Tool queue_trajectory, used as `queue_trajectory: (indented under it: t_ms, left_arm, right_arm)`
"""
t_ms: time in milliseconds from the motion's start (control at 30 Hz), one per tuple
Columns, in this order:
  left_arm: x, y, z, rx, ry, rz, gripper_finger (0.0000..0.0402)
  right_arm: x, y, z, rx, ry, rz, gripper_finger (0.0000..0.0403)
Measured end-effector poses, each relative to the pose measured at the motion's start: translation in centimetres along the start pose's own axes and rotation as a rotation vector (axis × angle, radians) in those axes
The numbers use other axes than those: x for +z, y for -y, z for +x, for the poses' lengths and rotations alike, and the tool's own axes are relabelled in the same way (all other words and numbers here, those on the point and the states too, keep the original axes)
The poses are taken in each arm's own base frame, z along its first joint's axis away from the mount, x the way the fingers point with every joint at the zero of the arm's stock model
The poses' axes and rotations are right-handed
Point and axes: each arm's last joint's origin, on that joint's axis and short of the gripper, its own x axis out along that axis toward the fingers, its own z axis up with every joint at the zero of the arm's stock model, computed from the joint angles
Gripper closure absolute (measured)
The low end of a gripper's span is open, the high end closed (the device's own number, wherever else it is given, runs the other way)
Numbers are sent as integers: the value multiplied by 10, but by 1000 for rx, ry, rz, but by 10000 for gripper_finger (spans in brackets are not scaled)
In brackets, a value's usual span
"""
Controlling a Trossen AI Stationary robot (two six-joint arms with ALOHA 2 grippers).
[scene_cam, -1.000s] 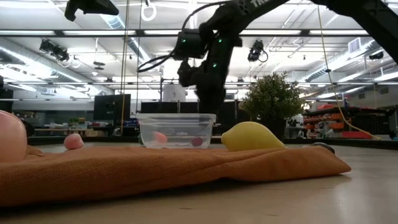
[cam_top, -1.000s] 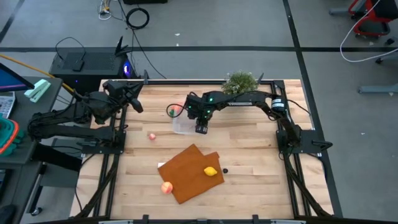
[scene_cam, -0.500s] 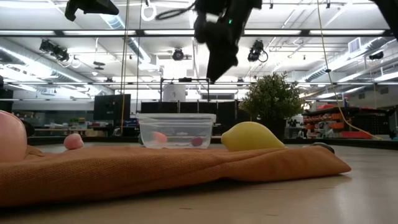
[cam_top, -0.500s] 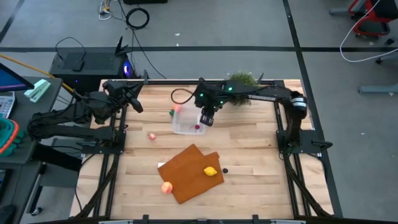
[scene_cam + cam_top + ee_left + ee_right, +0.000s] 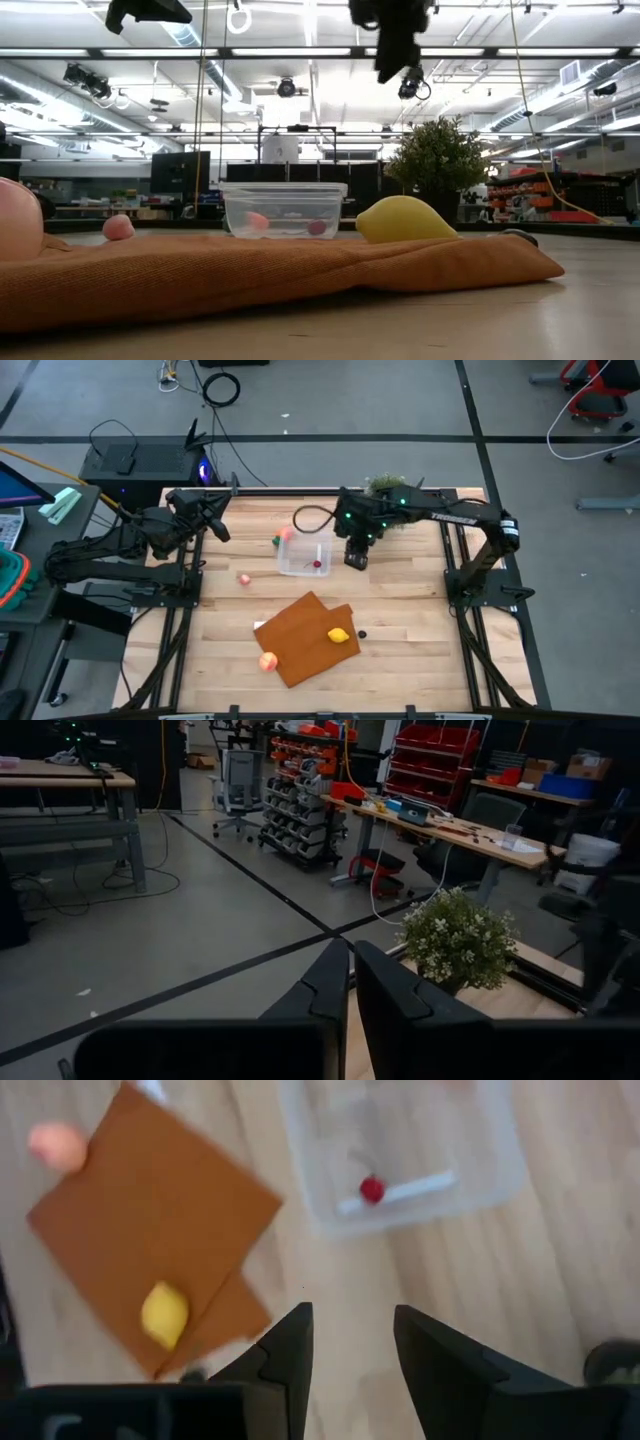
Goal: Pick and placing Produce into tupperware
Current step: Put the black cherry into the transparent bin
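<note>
Yellow lemon (image 5: pixel 340 635) on the orange mat (image 5: pixel 305 635) seems the next pick, well apart from the right hand (image 5: pixel 356 558), which hangs released and empty just beside the tupperware (image 5: pixel 303 557). Descend straight over it. Left hand (image 5: pixel 222 530) waits clenched, far off.

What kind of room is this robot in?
Probably a workshop or robot lab: red parts bins, cluttered workbenches and a bare taped concrete floor surround the wooden table.

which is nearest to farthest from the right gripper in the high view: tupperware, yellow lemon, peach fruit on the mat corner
From the right gripper:
1. Tupperware, just beside it toward the left arm.
2. Yellow lemon, on the orange mat, toward the table's front.
3. Peach fruit, at the mat's front-left corner.
</note>
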Motion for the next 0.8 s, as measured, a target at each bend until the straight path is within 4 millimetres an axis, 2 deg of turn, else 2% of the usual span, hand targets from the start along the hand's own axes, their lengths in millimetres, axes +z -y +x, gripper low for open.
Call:
queue_trajectory:
  t_ms: [167,433,600,800]
  left_arm:
    - [0,0,0,0,0,0,373]
    - [0,0,0,0,1,10,366]
    - [0,0,0,0,1,9,368]
    - [0,0,0,0,2,6,367]
  right_arm:
    - [-14,-28,7,31,-90,-78,290]
    - [-55,-61,52,93,-284,-159,290]
    - [-88,-69,61,99,-264,-126,290]
    - [-131,-75,55,116,-112,-1,290]
